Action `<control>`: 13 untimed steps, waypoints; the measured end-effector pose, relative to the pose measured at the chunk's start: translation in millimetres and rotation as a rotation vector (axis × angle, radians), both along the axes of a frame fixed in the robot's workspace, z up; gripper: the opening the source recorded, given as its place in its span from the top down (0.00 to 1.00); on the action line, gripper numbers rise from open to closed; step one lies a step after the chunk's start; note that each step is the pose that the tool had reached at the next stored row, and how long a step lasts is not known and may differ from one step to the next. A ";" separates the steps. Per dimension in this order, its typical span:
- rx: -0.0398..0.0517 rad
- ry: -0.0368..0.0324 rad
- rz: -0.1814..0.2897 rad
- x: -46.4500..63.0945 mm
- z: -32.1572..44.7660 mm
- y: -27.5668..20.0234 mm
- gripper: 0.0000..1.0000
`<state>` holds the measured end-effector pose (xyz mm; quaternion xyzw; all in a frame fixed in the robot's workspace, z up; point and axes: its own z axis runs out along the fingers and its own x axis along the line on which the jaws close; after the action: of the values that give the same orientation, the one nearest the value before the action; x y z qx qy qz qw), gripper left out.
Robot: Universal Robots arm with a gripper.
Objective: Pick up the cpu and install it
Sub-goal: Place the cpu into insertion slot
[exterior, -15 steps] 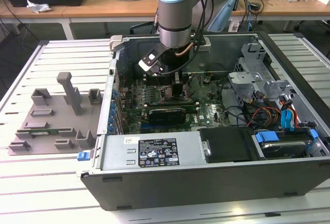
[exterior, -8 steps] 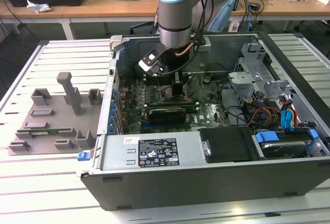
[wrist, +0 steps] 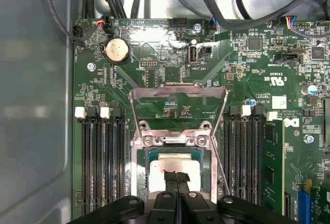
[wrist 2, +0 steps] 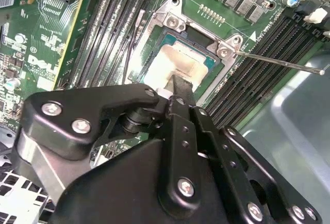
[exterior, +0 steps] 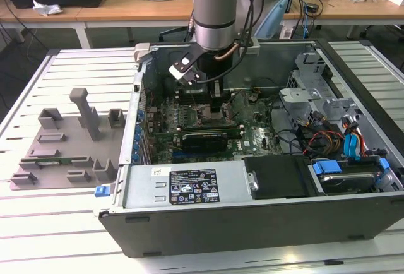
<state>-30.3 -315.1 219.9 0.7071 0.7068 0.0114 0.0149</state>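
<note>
The cpu (wrist: 164, 163), a pale silver square, lies flat inside the dark socket frame (wrist: 136, 167) on the green motherboard; in the second wrist view the cpu (wrist 2: 175, 61) sits between the socket's metal corners. My gripper (wrist: 177, 176) is directly over it with its two black fingers pressed together, tips at or just above the chip's top; I cannot tell whether they touch. Nothing shows between the fingers. In the exterior view the gripper (exterior: 216, 105) reaches down into the open computer case.
The socket's metal load plate (wrist: 178, 94) stands hinged open beyond the cpu, and its thin lever (wrist 2: 281, 62) sticks out sideways. Black memory slots (wrist: 100, 167) flank the socket. A grey moulded tray (exterior: 63, 141) with posts lies on the exterior view's left. Cables (exterior: 328, 138) crowd the case.
</note>
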 end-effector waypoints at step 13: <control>-0.0004 -0.0001 0.000 -1.4 -8.4 -0.4 0.89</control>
<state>-31.7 -315.5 211.5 0.7071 0.7068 0.0113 0.0151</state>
